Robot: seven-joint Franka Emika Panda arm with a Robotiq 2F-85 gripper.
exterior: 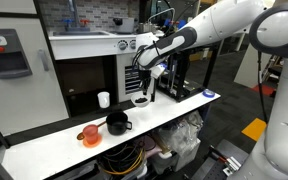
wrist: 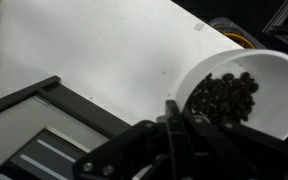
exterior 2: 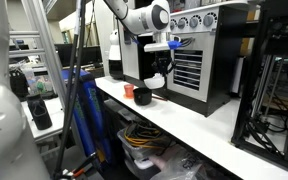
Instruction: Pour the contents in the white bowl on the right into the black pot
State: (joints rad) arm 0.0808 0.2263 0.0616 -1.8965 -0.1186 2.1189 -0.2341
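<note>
In an exterior view, the black pot [exterior: 117, 123] sits on the white table [exterior: 44, 150]. The orange cup [exterior: 90, 134] is just beside the pot on one side. The white bowl [exterior: 141, 100] is near the pot on the other side, hanging under the gripper [exterior: 145, 88]. You need to bring the bowl right over the pot before you tip it. Do not stop over the cup.

In the other exterior view, the pot [exterior 2: 142, 97] is just under and beside the bowl [exterior 2: 157, 81], with the cup [exterior 2: 129, 91] just past the pot. The gripper [exterior 2: 156, 70] looks close to the pot here, so you likely need only a short move. Go slowly.

In the wrist view, the gripper [wrist: 174, 118] is clenched on the rim of the bowl [wrist: 274, 80]. The bowl is full of small dark bits [wrist: 224, 97]. The pot is not in this view; only bare table [wrist: 114, 50] is under the bowl. So do not tip yet. When you pour, turn the wrist slowly so the bits slide off the far lip and land in the pot. Hold the grip tight the whole time.
</note>
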